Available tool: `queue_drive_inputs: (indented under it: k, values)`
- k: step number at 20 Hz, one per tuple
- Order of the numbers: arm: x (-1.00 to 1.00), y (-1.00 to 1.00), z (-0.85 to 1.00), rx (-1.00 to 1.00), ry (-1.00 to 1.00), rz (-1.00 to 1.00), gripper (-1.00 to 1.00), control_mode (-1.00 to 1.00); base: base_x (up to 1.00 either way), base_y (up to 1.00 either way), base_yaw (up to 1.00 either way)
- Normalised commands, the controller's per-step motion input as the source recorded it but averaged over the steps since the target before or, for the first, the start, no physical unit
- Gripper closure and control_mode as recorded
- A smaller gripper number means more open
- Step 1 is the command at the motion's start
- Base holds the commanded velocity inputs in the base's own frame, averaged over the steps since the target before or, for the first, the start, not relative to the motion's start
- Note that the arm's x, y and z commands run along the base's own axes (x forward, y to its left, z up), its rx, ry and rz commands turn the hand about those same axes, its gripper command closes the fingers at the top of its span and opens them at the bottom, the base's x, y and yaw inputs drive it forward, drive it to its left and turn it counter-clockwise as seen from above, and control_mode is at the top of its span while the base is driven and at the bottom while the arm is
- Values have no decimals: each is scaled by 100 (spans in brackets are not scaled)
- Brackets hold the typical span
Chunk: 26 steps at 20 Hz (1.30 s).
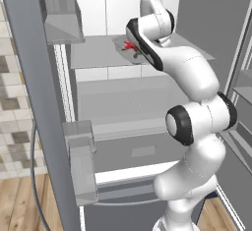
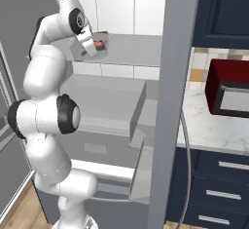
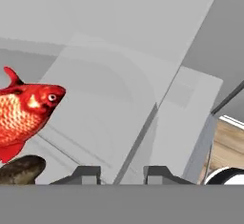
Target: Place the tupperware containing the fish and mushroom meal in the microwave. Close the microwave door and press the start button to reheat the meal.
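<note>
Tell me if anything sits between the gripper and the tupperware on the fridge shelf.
Nothing visible does. The gripper is right at the tupperware, the fish and mushroom beside its fingertips.

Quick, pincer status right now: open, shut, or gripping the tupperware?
Pincer: fingertips partly closed at the tupperware rim beside the fish; whether they grip it cannot be told.

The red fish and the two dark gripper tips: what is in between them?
In the hand view, only the pale grey translucent wall of the shallow tupperware tray lies between the red-orange fish and the gripper. A dark grey mushroom lump sits below the fish.
</note>
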Motion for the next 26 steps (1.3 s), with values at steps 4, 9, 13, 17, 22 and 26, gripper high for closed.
queue_drive_inputs:
  k: [4,9,13,17,22,26]
  values:
    - [-100,-18,-12,0,0,-8,100,-100,0,0,0]
    - [-100,-10,-38,0,0,-9,100,-100,0,0,0]
    - [-100,-26,-37,2,-2,-21,100,-100,0,0,0]
    - [-100,-45,-20,13,-9,-13,100,-100,0,0,0]
    - [-93,-13,-30,3,-10,0,100,-100,0,0,0]
    - [-51,-1,-16,0,0,-2,100,-100,0,0,0]
